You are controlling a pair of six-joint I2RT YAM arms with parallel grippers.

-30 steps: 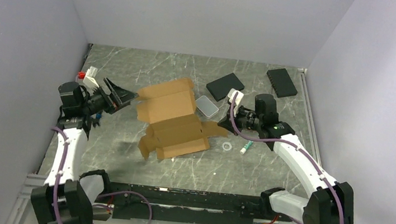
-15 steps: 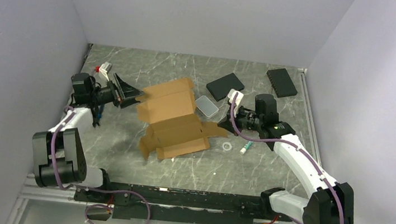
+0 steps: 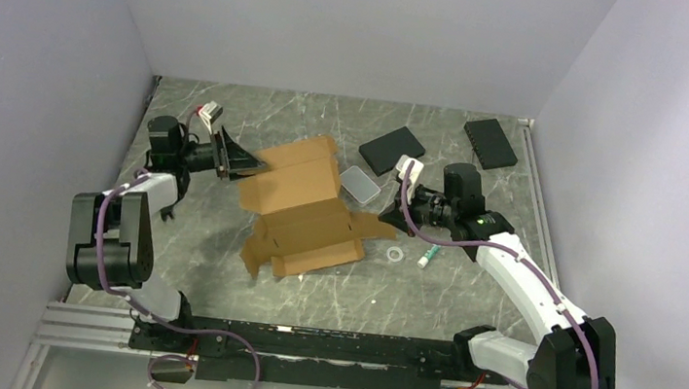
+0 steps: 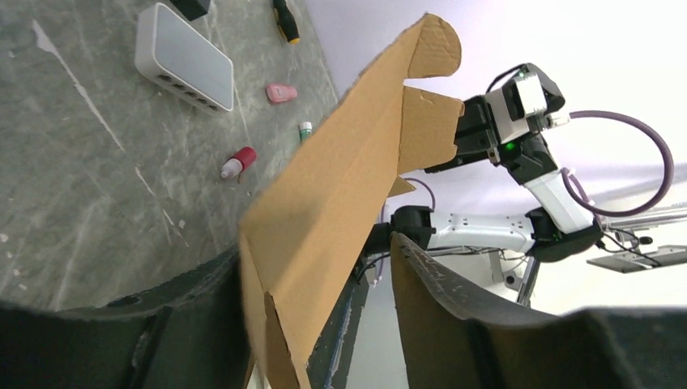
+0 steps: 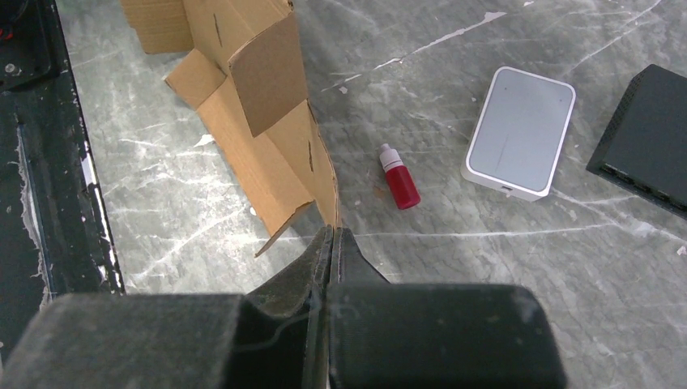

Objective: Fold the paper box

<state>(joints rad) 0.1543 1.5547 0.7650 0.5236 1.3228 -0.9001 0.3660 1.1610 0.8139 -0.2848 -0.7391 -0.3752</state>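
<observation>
Top view: paper box sits mid-table, part-folded, flaps up. Left gripper is at its far-left flap, right gripper at its right flap

Left wrist: jaws spread wide, raised box flap stands between them, not clamped, gap on one side

Right wrist: jaws clenched on the thin edge of a box flap. Red bottle lies just beyond, white case and black slab past it
</observation>
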